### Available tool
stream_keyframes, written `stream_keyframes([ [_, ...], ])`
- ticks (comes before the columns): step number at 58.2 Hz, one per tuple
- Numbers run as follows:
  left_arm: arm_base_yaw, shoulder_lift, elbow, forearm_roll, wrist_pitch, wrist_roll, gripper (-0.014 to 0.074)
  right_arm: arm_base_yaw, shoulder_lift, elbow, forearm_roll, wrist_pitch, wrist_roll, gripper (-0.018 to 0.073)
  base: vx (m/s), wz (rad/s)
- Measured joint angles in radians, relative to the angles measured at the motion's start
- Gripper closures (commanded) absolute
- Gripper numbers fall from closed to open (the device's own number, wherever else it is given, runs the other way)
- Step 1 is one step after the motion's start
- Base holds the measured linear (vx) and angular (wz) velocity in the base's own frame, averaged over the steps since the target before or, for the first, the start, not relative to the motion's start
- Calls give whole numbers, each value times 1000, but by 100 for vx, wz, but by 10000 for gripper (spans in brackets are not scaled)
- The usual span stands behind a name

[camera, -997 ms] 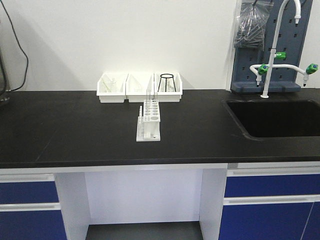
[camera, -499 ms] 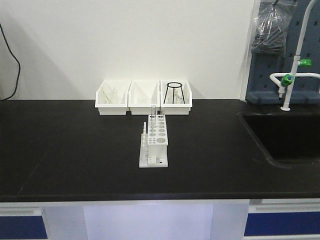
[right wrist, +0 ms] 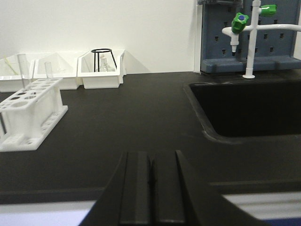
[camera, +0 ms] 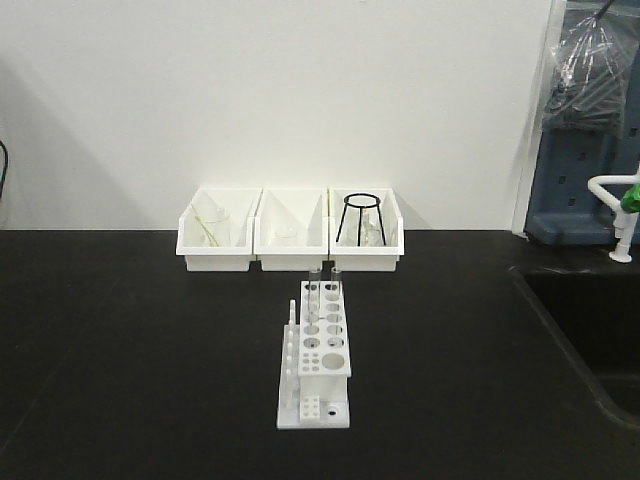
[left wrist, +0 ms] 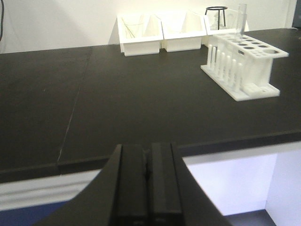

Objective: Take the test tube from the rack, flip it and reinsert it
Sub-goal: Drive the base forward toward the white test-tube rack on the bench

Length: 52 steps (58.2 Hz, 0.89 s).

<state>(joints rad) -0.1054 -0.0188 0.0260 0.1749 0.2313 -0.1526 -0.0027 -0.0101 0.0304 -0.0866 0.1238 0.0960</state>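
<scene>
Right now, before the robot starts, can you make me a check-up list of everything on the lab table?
Surface: black counter, flat, no spills seen.
Job's things: white rack stands mid-counter; one test tube and a second test tube stand upright in its far holes.
Clutter: three white bins by the wall; a black wire stand sits in the right-hand one.
Grippers: left gripper, jaws shut, empty; right gripper the same; both far from the rack.
Cables: one dark cable at the far left.
Surroundings: white wall, sink, tap with green knobs, blue pegboard.
</scene>
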Motion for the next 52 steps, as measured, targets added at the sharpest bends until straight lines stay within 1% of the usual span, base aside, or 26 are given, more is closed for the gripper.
stream_keyframes([
  [33,0,0,0,0,0,0,602,0,0,0,0,-1,0,570,34,2],
  [52,0,0,0,0,0,0,602,0,0,0,0,-1,0,570,22,-3],
])
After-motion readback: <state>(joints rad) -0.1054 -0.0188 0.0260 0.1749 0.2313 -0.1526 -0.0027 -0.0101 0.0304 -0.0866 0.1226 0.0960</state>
